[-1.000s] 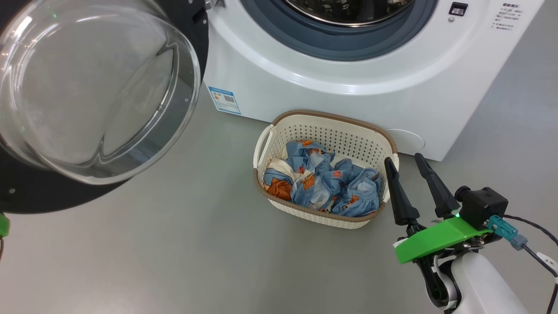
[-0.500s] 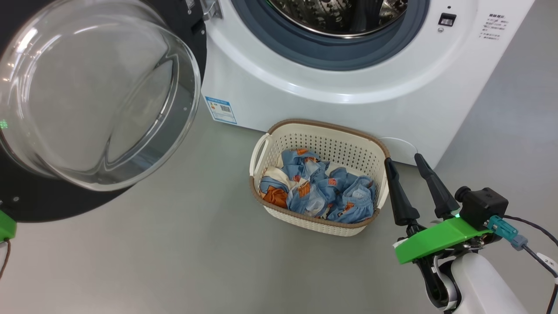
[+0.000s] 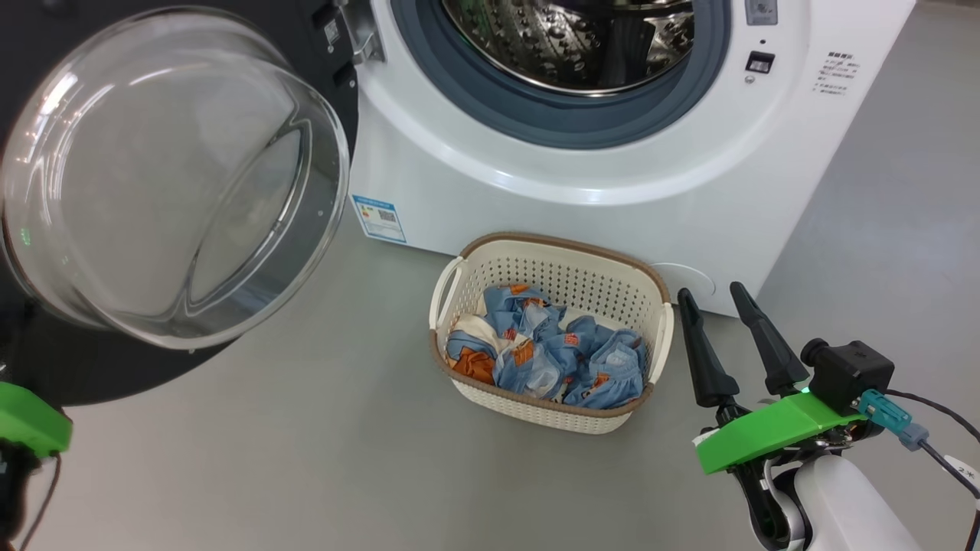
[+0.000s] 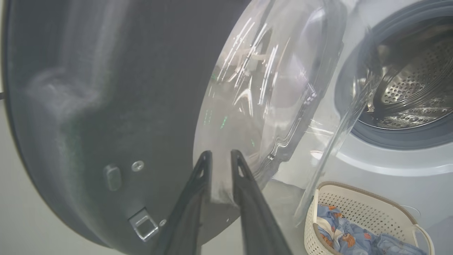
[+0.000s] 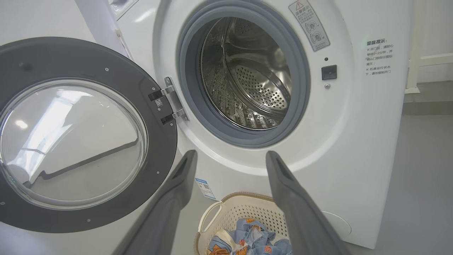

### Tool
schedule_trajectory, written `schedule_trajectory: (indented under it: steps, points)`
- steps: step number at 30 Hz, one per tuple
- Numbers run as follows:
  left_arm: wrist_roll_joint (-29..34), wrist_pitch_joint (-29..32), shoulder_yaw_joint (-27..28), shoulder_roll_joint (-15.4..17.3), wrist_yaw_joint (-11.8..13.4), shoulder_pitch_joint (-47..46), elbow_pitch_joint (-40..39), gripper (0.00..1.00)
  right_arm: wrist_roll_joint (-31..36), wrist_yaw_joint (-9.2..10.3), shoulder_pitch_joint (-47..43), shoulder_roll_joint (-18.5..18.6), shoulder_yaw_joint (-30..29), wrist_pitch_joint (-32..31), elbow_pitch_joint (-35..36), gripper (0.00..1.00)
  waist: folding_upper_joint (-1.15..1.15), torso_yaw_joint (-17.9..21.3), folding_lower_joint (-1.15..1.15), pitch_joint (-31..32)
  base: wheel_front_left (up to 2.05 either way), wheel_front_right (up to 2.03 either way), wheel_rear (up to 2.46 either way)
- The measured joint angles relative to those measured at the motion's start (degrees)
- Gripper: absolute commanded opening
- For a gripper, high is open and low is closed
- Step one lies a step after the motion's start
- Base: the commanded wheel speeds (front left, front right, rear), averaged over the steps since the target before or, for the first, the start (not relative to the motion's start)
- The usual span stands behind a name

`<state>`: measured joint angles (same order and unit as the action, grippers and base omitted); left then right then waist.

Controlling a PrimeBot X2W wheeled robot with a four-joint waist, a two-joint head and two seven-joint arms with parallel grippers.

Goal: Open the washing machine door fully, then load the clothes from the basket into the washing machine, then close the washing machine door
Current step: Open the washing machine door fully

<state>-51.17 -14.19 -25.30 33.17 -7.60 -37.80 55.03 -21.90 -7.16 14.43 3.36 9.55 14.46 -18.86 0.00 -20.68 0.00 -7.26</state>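
The washing machine stands with its steel drum exposed. The washing machine door is swung wide to the left, its glass bowl facing me. On the floor before the machine sits the basket, holding the clothes, light blue with orange patches. My left gripper points at the door's inner face near the glass edge, its fingers a narrow gap apart with nothing between them. To the right of the basket my right gripper is open and empty, pointing at the machine's front.
Grey floor lies around the basket and to the right of the machine. The open door overhangs the floor at the left. My left arm's green mount sits low at the left edge. A blue sticker marks the machine's lower front.
The head camera has tilted up, so the drum shows more and the basket sits lower in view. My left arm's green mount has come further into the lower left. The right gripper stays put.
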Motion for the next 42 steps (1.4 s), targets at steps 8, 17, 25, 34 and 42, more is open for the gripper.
schedule_trajectory:
  steps: [8, 17, 25, 34, 42]
  points:
    - [0.1, 0.0, 3.0, 0.0, 0.0, 5.5, -8.7, 1.00, -0.2, 0.00, -1.2, 0.0, 0.1, 0.0, 0.6, 1.00, 0.00, 1.4, 0.00, 1.5, 0.00, 0.00, 0.00]
    - [3.7, -0.4, 8.9, -3.0, 1.2, 14.3, -19.4, 1.00, -0.2, 0.00, -2.3, 0.0, 0.8, 0.0, 1.1, 1.00, 0.00, 4.5, 0.00, 2.7, 0.00, 0.00, 0.00]
    - [5.0, -0.4, 12.6, -6.0, 3.7, 21.9, -28.0, 1.00, -0.2, 0.00, -3.5, -0.1, 1.2, 0.0, 1.5, 1.00, 0.00, 8.6, 0.00, 3.8, 0.00, 0.00, 0.00]
    - [6.6, -0.4, 14.0, -8.3, 5.5, 27.9, -34.4, 1.00, 0.4, 0.00, -3.6, -0.1, 1.5, 0.0, 1.7, 1.00, 0.00, 14.2, 0.00, 5.0, 0.00, 0.00, 0.00]
    - [7.8, -0.4, 15.2, -10.3, 6.6, 31.0, -38.2, 1.00, 1.1, 0.00, -4.7, -0.2, 1.5, 0.0, 1.7, 1.00, 0.00, 18.8, 0.00, 6.1, 0.00, 0.00, 0.00]
